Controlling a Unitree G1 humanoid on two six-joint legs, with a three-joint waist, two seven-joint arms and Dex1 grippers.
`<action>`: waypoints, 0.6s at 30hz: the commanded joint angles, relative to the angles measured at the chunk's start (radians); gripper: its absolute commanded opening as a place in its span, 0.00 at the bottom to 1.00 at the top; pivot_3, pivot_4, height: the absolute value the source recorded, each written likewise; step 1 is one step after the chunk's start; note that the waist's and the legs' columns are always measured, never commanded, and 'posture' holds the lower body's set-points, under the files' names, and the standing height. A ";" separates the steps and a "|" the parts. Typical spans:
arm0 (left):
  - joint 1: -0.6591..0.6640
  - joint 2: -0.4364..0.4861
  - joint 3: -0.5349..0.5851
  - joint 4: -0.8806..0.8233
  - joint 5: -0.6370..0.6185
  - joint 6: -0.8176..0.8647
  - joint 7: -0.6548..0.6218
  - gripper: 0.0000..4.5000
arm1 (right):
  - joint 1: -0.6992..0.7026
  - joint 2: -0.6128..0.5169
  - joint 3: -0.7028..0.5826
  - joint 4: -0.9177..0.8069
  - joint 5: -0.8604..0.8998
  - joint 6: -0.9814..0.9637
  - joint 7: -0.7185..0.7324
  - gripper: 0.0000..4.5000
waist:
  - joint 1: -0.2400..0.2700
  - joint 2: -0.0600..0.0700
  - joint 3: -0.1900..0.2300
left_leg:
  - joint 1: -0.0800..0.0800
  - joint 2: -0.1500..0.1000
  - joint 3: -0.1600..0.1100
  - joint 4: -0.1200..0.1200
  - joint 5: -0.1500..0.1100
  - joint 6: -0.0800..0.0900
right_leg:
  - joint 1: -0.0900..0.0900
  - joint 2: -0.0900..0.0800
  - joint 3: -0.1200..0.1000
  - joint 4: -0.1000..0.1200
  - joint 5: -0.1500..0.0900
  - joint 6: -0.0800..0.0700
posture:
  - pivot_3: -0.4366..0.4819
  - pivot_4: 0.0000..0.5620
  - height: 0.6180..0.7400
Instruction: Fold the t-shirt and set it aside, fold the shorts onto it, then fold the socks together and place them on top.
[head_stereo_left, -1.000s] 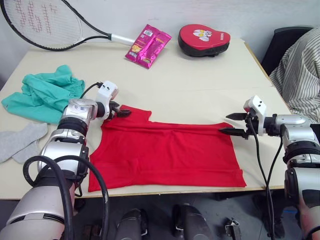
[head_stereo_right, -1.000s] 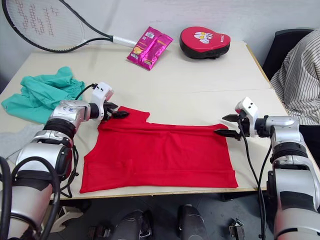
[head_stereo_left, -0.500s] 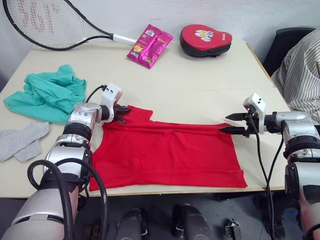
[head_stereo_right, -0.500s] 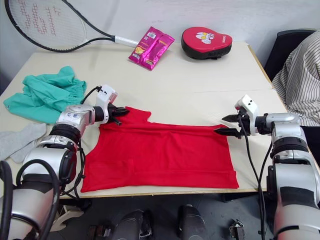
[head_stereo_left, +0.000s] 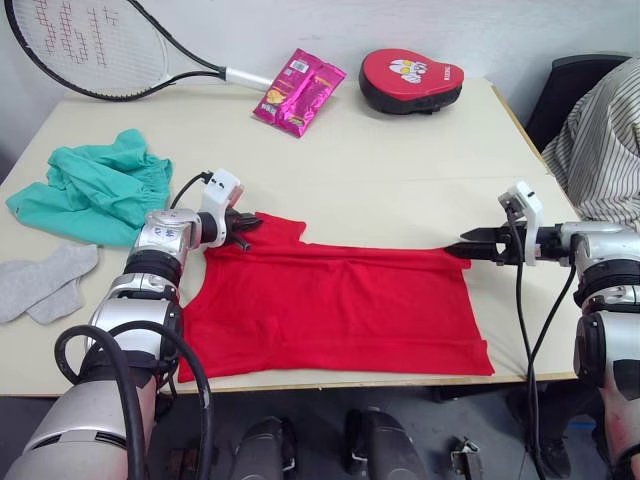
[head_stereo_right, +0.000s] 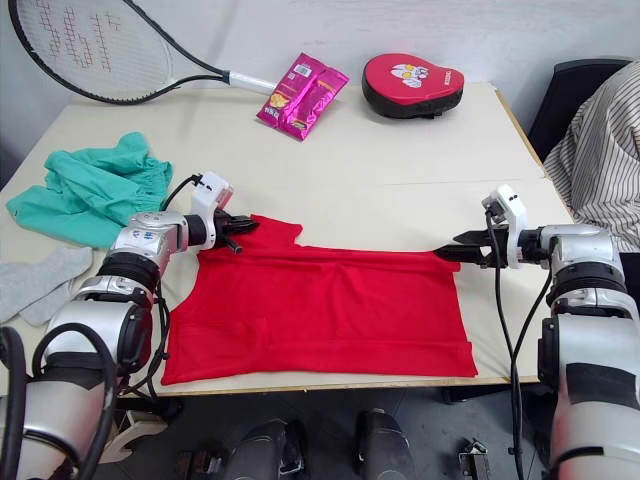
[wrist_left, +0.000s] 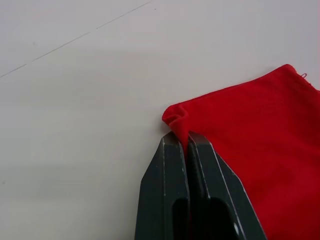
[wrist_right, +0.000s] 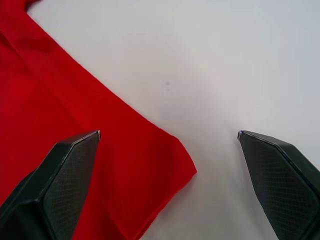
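The red t-shirt (head_stereo_left: 330, 310) lies spread flat near the table's front edge. My left gripper (head_stereo_left: 245, 222) is at its far left corner, shut on a small pinched fold of the red cloth (wrist_left: 181, 131). At the far right corner my right gripper (head_stereo_left: 462, 247) stands open, one finger over the cloth and the other over bare table, with the t-shirt's corner (wrist_right: 172, 160) lying between them. The teal shorts (head_stereo_left: 90, 185) sit crumpled at the table's left. The grey socks (head_stereo_left: 45, 282) lie side by side at the left edge, in front of the shorts.
A tennis racket (head_stereo_left: 90, 50) lies along the back left of the table. Pink snack packets (head_stereo_left: 298, 90) and a red padded mitt (head_stereo_left: 410, 80) sit at the back. A dark chair draped with striped cloth (head_stereo_left: 600, 140) stands past the table's right edge.
My left gripper has shut on the t-shirt's far left corner. My right wrist has rolled, so its fingers now straddle the far right corner at a tilt.
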 joint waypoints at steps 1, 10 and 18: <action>0.019 -0.001 -0.004 -0.011 0.000 0.001 -0.010 0.00 | -0.004 -0.018 0.009 -0.007 -0.009 -0.007 0.017 1.00 | 0.000 0.000 0.000 | 0.000 0.000 0.000 0.000 0.000 0.000 | 0.000 0.000 0.000 0.000 0.000 0.000 | 0.48 0.27 1.00; 0.022 -0.001 -0.003 -0.018 -0.002 -0.003 -0.018 0.00 | 0.017 -0.010 0.018 -0.010 -0.023 -0.040 0.006 0.40 | 0.000 0.000 0.000 | 0.000 0.000 0.000 0.000 0.000 0.000 | 0.000 0.000 0.000 0.000 0.000 0.000 | 0.48 0.27 1.00; 0.040 0.009 0.008 -0.043 -0.014 -0.051 -0.035 0.00 | 0.032 -0.010 -0.018 -0.029 0.010 -0.121 0.002 0.01 | 0.000 0.000 0.000 | 0.000 0.000 0.000 0.000 0.000 0.000 | 0.000 0.000 0.000 0.000 0.000 0.000 | 0.48 0.27 1.00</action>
